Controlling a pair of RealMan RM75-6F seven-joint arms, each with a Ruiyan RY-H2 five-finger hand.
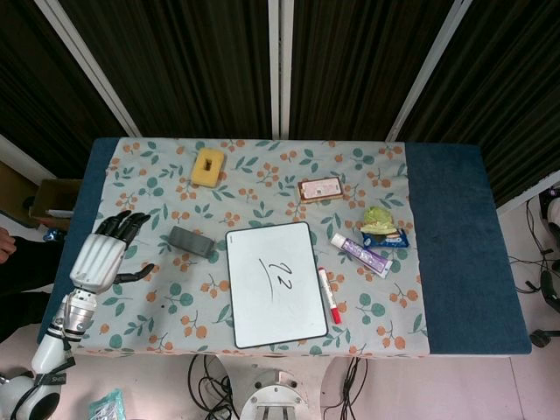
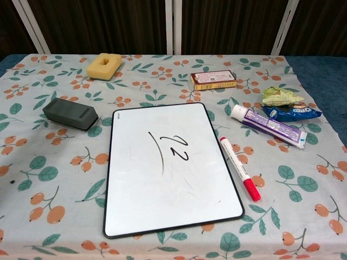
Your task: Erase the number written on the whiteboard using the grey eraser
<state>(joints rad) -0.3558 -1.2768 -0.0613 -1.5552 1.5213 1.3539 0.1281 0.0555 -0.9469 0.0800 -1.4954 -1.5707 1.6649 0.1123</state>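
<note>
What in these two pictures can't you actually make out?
- Right hand: outside both views.
- Left hand: seen only from the head view, outside the chest view's left edge.
- Print on the small orange-edged cardboard box: too small.
- Crumpled green wrapper: contents hidden by its folds.
</note>
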